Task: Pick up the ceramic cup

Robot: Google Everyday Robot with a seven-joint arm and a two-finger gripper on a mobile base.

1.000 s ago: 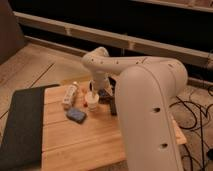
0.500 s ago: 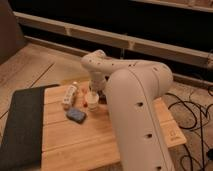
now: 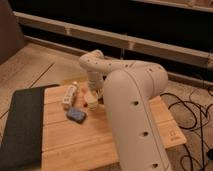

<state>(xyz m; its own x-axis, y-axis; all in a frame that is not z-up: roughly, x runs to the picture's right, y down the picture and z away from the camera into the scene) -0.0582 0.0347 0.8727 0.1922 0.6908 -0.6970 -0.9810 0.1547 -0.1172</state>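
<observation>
The ceramic cup (image 3: 91, 99) is a small cream cylinder with a red-orange mark near its base. It stands near the middle of the wooden table (image 3: 75, 142), just right of the white bottle. My gripper (image 3: 95, 90) is directly over and against the cup at the end of the white arm (image 3: 132, 100). The arm's wrist hides most of the gripper and the cup's right side.
An elongated white bottle (image 3: 69, 95) lies left of the cup. A blue flat object (image 3: 76, 115) lies in front of it. A dark mat (image 3: 20, 125) covers the table's left part. Cables (image 3: 192, 125) lie on the floor at the right.
The arm has shifted only slightly and moved a little lower. The gripper stays at the cup, which has not visibly moved.
</observation>
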